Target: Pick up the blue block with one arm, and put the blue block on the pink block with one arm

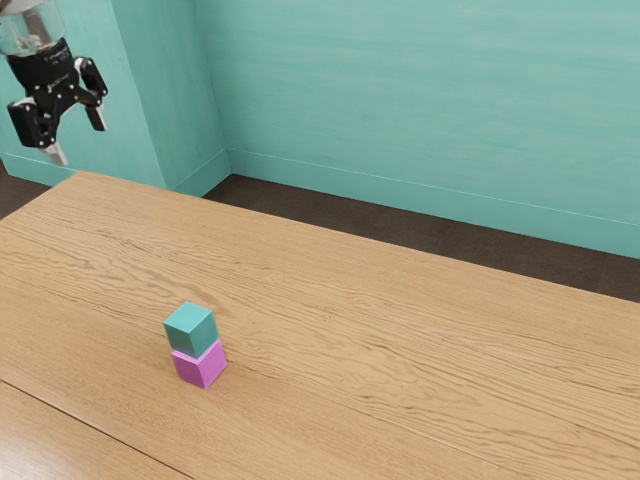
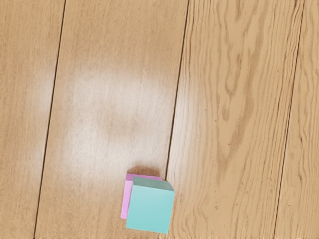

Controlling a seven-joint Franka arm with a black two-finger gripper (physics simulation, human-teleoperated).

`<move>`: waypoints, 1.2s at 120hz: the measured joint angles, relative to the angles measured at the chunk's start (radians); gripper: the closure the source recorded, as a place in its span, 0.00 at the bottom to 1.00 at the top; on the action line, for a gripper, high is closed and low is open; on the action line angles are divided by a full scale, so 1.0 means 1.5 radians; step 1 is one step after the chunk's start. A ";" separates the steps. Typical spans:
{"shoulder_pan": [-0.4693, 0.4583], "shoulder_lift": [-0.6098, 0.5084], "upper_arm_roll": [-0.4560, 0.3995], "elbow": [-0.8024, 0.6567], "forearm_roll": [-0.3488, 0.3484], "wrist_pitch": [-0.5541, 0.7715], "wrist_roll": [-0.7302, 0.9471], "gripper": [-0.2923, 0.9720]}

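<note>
In the exterior view, my end effector (image 1: pixel 78 140) hangs high in the air at about 10 o'clock in the picture, in front of the teal wall (image 1: pixel 400 90). Its two black fingers stand apart with nothing between them, so it is open and carries nothing.

Well apart from it, at roughly 5 o'clock from my end effector, the blue block (image 1: pixel 190 328) sits on top of the pink block (image 1: pixel 200 367). The two make a small stack on the wooden table (image 1: pixel 400 330). The stack is around 7 o'clock from the picture's centre. The blue block is set slightly off square, so part of the pink block's top shows at its 5 o'clock side. A strip of dark floor (image 1: pixel 450 235) runs between the table's far edge and the wall.

In the wrist view, I look straight down on the table (image 2: pixel 239 99), with its plank seams and a pale sheen on the wood. The blue block (image 2: pixel 149 209) covers most of the pink block (image 2: pixel 125 199). Only a narrow pink margin shows along two adjoining sides of the blue block, which touches nothing else.
</note>
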 joint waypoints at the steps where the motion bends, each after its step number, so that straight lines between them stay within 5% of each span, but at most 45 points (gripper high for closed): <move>1: 0.000 0.000 -0.001 0.000 0.000 -0.001 -0.001 0.23; 49: -0.018 -0.012 0.009 0.003 -0.004 -0.010 -0.025 0.23; 70: 0.006 -0.014 -0.032 0.003 -0.014 -0.011 -0.032 0.23; 144: 0.045 -0.041 -0.036 -0.024 -0.023 -0.005 -0.044 0.23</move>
